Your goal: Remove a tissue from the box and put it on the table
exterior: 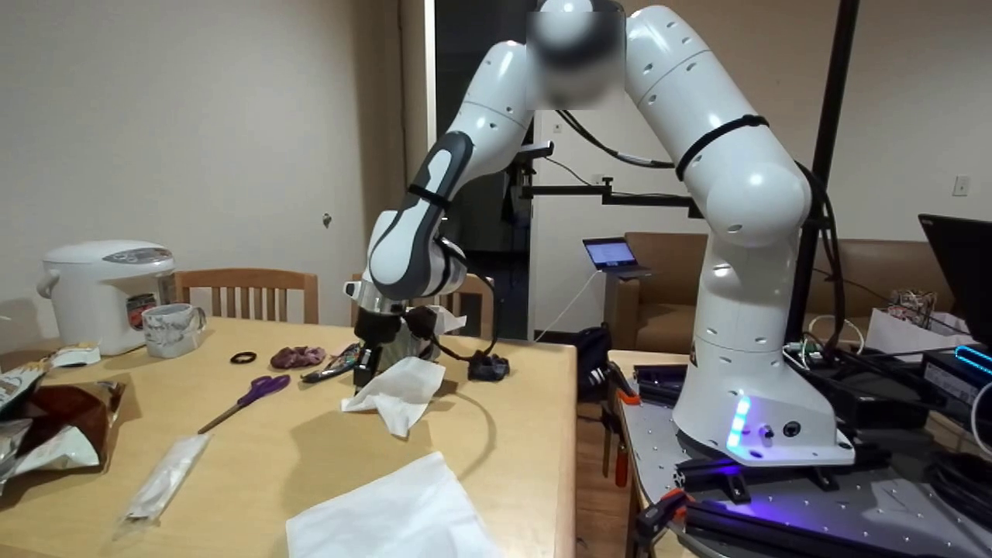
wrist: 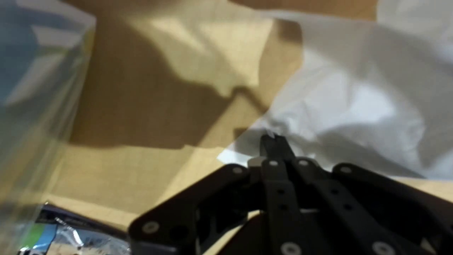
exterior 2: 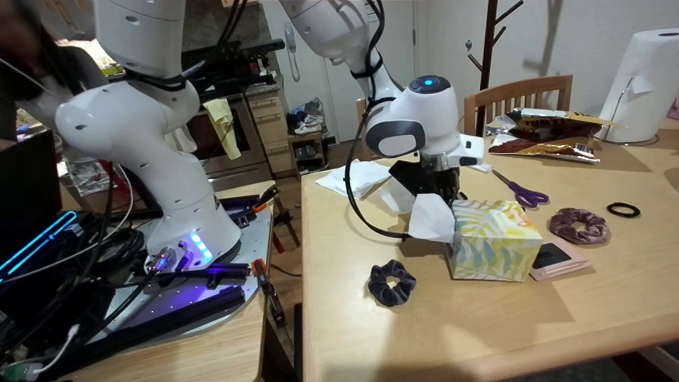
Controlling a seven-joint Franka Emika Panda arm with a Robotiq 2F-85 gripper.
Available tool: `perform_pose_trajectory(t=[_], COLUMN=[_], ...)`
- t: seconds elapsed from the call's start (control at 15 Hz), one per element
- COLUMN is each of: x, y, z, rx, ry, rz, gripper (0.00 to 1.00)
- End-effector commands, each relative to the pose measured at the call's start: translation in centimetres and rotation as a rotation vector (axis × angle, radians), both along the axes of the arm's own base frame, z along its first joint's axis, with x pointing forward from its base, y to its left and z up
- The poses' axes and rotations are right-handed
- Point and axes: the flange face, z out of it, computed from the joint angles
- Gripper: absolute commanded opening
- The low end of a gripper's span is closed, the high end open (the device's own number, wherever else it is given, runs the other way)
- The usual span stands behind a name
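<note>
The box (exterior 2: 496, 241), pale with yellow and green leaf print, stands on the table (exterior 2: 477, 334). A white sheet (exterior 2: 432, 217) sticks out of its side facing the robot. The box also shows at the left of the wrist view (wrist: 39, 88). My gripper (wrist: 272, 137) is beside the box, low over the table. Its fingertips are shut on the tissue (wrist: 354, 106), pinching it near one edge. In an exterior view the tissue (exterior: 403, 391) hangs spread and creased from the gripper (exterior: 364, 380). I cannot tell whether it touches the table.
Another white sheet (exterior: 395, 515) lies on the table near its edge. Around are a dark scrunchie (exterior 2: 391, 283), a mauve scrunchie (exterior: 298, 356), purple scissors (exterior: 252, 394), a plastic packet (exterior: 167, 477), snack bags (exterior: 62, 426), a mug (exterior: 172, 329) and a white cooker (exterior: 108, 294).
</note>
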Motion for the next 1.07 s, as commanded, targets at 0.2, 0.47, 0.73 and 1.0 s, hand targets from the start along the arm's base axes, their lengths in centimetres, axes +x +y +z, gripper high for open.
perform_pose_trajectory(t=[0.2,0.47,0.73,1.0], x=[5.6,5.3,3.6,1.7], y=[-1.3,0.8,3.5,5.9], z=[2.2,1.0,-1.6,-2.6], rx=[-0.078,-0.063,0.0,0.059], ry=[-0.039,-0.039,-0.017,-0.03], rz=[0.086,0.109,0.109,0.082], gripper=[0.0,0.0,0.0,0.0])
